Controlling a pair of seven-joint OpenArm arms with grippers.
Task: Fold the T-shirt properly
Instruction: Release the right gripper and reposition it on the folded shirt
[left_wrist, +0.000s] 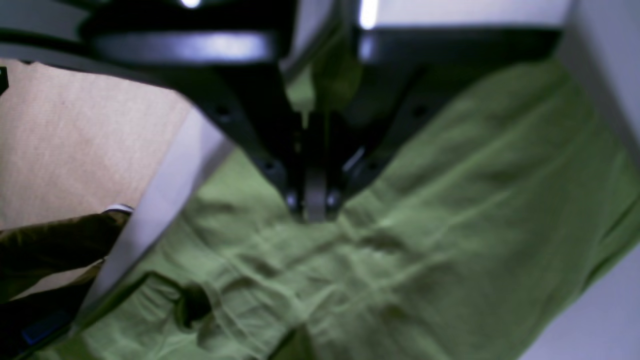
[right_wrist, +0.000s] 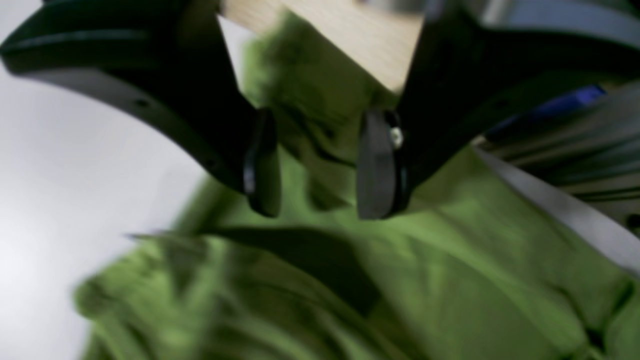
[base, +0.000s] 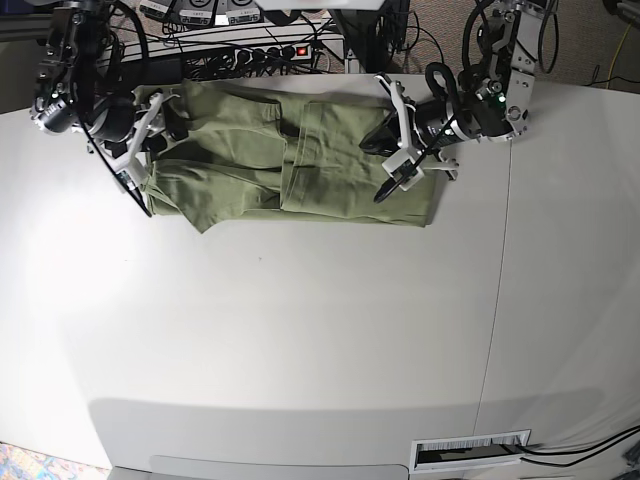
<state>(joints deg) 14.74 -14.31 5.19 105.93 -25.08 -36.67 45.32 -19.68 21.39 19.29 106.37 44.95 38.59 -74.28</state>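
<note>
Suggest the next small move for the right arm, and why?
Probably lift the right gripper straight up, clear of the T-shirt. Its jaws stand open with no cloth pinched between them, while the left gripper is shut above the fabric, so that end seems released.

T-shirt (right_wrist: 450, 280) motion-blurred in right wrist view, edges cut off
</note>
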